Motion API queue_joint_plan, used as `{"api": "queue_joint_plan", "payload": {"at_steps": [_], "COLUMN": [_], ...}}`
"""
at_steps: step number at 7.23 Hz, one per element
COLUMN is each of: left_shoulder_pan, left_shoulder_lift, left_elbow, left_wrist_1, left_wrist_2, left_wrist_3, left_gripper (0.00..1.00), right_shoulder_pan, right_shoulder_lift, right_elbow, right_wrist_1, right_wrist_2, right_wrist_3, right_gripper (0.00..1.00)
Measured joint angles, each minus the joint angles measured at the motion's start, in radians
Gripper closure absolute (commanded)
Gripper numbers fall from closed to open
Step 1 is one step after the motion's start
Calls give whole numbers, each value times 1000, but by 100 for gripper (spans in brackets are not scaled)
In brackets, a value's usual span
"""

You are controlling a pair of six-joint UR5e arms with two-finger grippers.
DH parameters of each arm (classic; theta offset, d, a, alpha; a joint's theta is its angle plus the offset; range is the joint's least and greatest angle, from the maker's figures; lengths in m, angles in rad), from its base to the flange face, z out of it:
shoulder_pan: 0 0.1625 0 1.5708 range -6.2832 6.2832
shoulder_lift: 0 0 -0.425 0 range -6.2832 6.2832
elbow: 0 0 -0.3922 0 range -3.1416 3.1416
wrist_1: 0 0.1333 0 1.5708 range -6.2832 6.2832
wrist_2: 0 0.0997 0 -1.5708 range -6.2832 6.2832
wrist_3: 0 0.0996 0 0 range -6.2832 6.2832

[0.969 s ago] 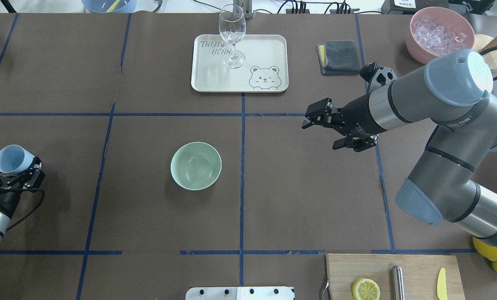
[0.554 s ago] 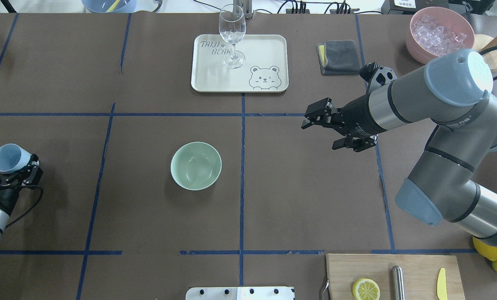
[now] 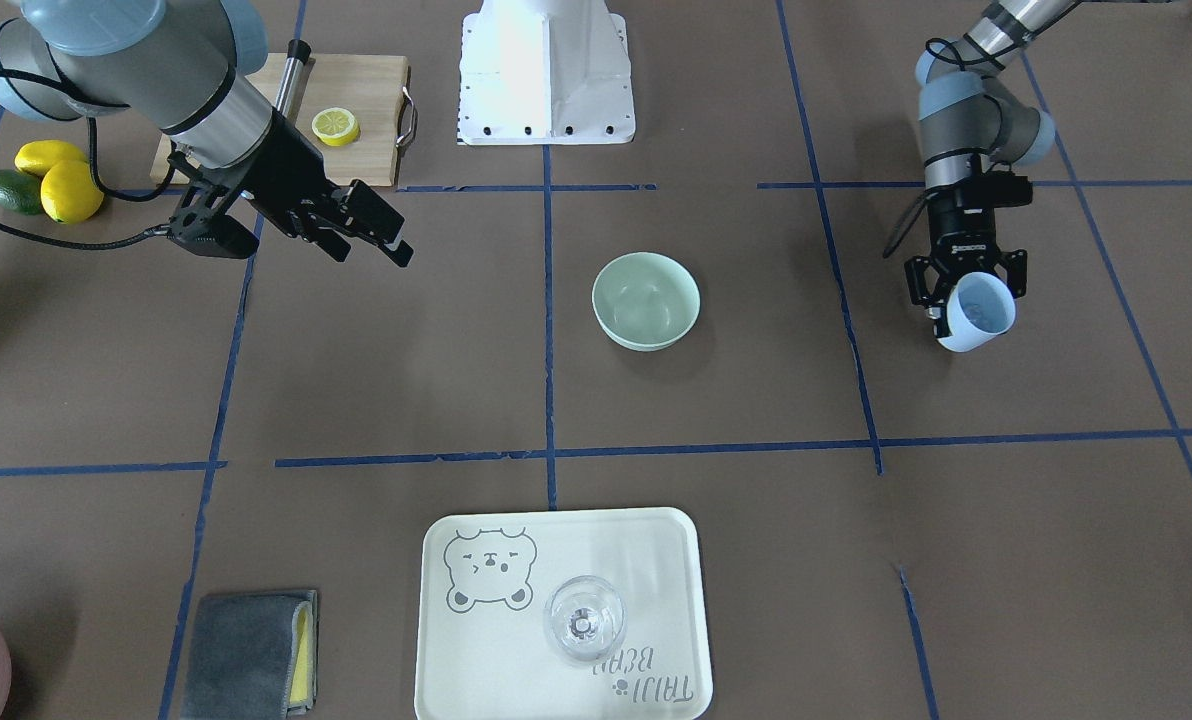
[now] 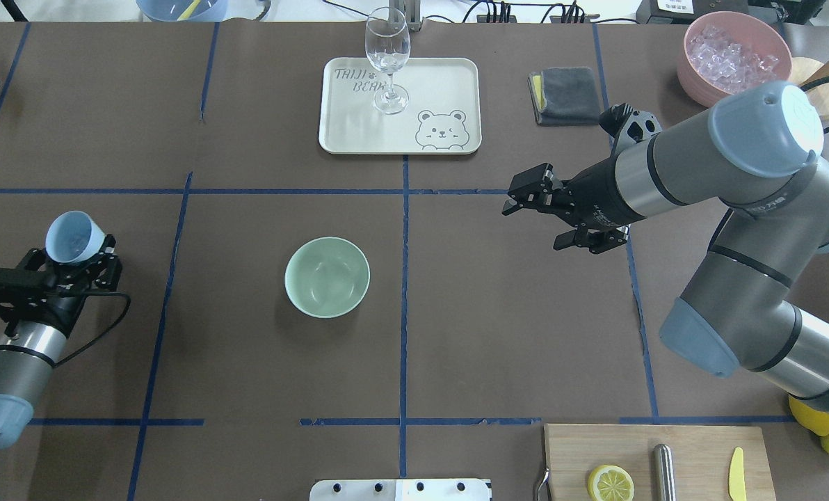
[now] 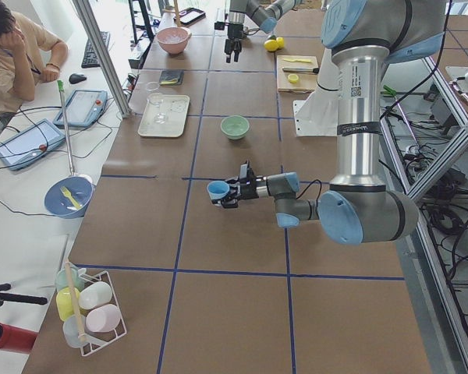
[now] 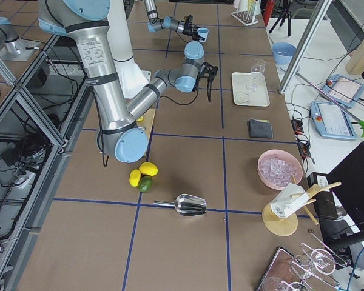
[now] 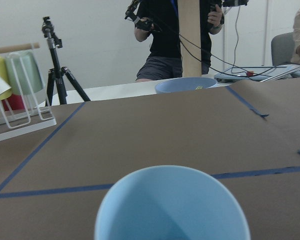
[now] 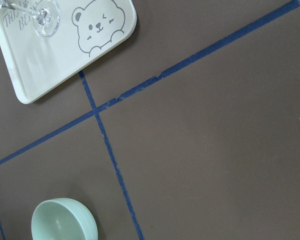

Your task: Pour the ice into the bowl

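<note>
Since a second ago the left gripper (image 4: 75, 259) has carried the light blue cup (image 4: 74, 236) inward from the bench's left end. It now sits closer to the mint-green bowl (image 4: 327, 277) and a little further toward your edge, though cup and bowl are still well apart. The left arm reaches further onto the bench than it did. The right gripper (image 4: 531, 228) and its arm have not shifted, and the bowl stands in the same spot as before.

The left gripper's fingers are clamped on the cup's sides and hold it off the bench, mouth upward. You can see into the cup from overhead and from your side, but the views are too small to tell whether ice cubes lie in it. The left wrist view cuts off the cup's bottom. The right gripper hangs above the right half of the bench with its jaws spread wide and nothing between them.

The mint-green bowl rests near the middle of the bench, slightly toward the left end, and its inside shows only smooth pale green. A pink bowl (image 4: 689, 73) sits in the corner where your edge meets the right end, heaped with whitish ice pieces (image 4: 733, 54). A cream bear tray (image 4: 442, 76) lies at the middle of your edge with a clear wine glass (image 4: 387, 59) standing upright on it. A blue bowl (image 4: 213, 8) beyond your edge, toward the left end, holds a yellow utensil (image 4: 190, 8).
</note>
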Motion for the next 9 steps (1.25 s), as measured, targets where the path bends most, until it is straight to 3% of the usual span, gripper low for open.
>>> {"api": "queue_joint_plan", "payload": {"at_steps": [2,4,6,9], "left_shoulder_pan": [1,24,56,90], "left_shoulder_lift": [-161,-283,-309,-310], "left_elbow": [-42,-112,-203,-222], "left_wrist_1": [-19,148,351,423], "left_wrist_2": [-12,-27,-29,-26], "left_wrist_3": [270,467,621,825], "left_gripper": [100,100,100,100], "right_shoulder_pan": [1,-2,-12,-26], "right_shoulder_lift": [-9,-21,-31,-32], "right_elbow": [-1,-12,-36,-48], "right_wrist_1": [0,4,8,9], "right_wrist_2": [-2,-5,-5,-8], "right_wrist_3": [0,-1,-4,-2], "right_gripper": [0,0,0,0]}}
